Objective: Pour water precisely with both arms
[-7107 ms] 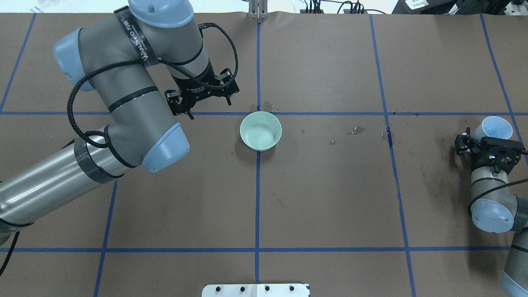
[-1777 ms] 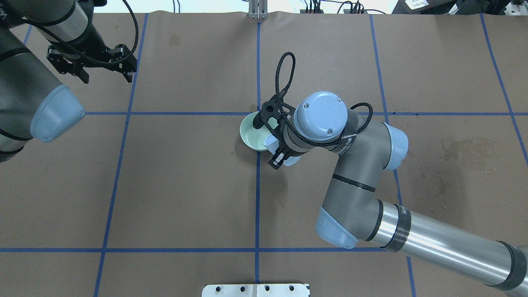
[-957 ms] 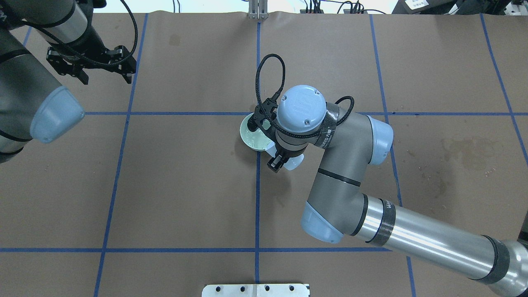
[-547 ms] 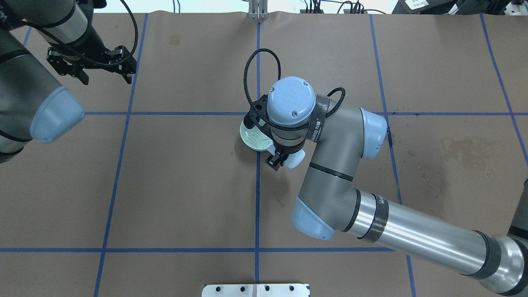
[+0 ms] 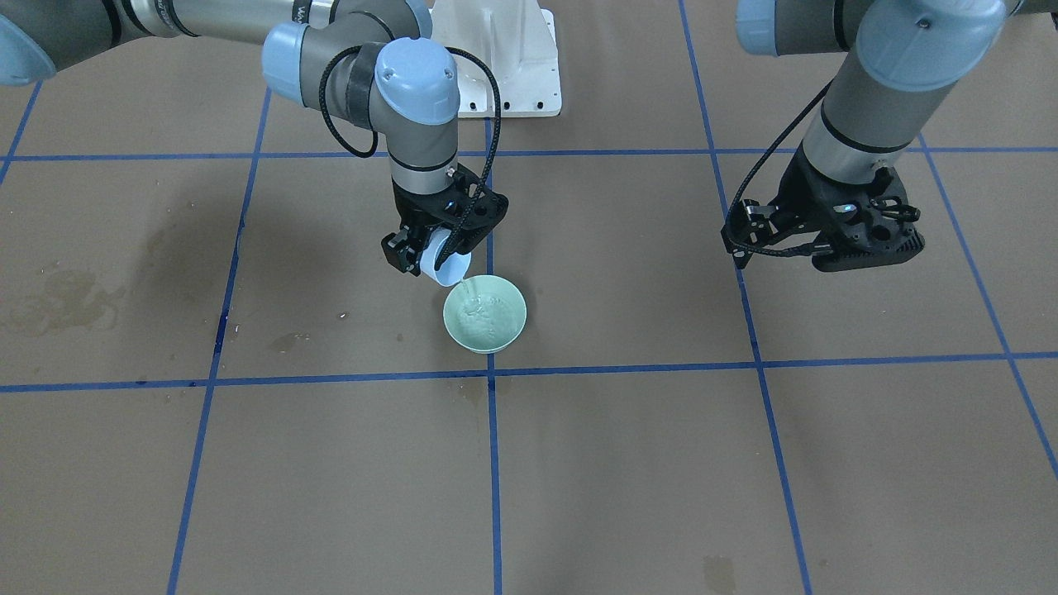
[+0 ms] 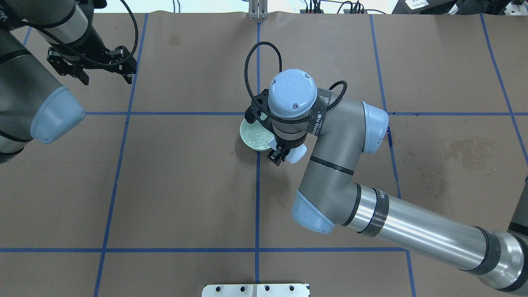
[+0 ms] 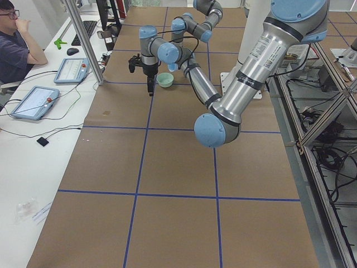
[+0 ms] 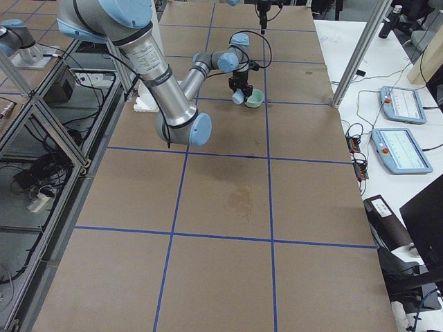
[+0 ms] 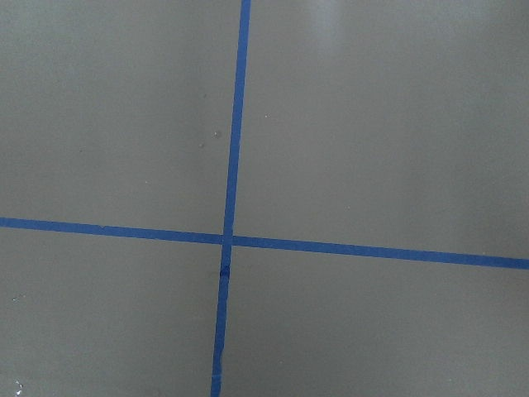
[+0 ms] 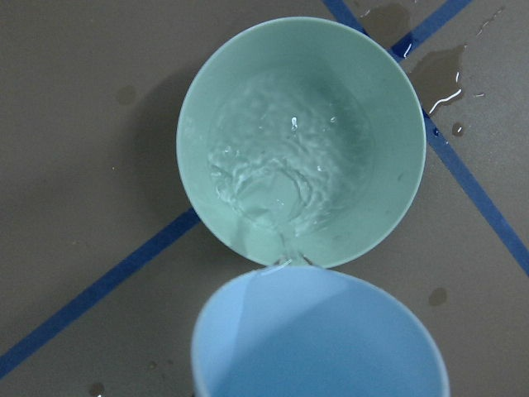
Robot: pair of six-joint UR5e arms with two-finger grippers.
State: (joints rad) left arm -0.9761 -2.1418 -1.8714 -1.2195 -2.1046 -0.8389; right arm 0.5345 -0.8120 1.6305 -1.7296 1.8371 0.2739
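Observation:
My right gripper (image 5: 434, 252) is shut on a light-blue cup (image 5: 446, 266) and holds it tilted over the near rim of a pale green bowl (image 5: 485, 314). A thin stream of water (image 5: 467, 289) falls from the cup's lip into the bowl. In the right wrist view the water (image 10: 281, 165) ripples inside the bowl (image 10: 397, 99), with the cup (image 10: 318, 339) just below it. From overhead my right arm covers much of the bowl (image 6: 252, 135). My left gripper (image 6: 106, 78) is open and empty, hovering far to the left.
The white pedestal (image 5: 504, 58) stands on the near side of the bowl. Small puddles (image 10: 438, 70) lie on the brown paper beside the bowl, and dried water stains (image 6: 466, 148) mark the right side. An operator (image 7: 17, 50) sits beyond the table's far edge with tablets (image 7: 72, 70).
My right arm brought the cup from the table's right edge to the bowl and tilted it; in the last second it tilted further and ripples appeared. My left arm withdrew to the far left.

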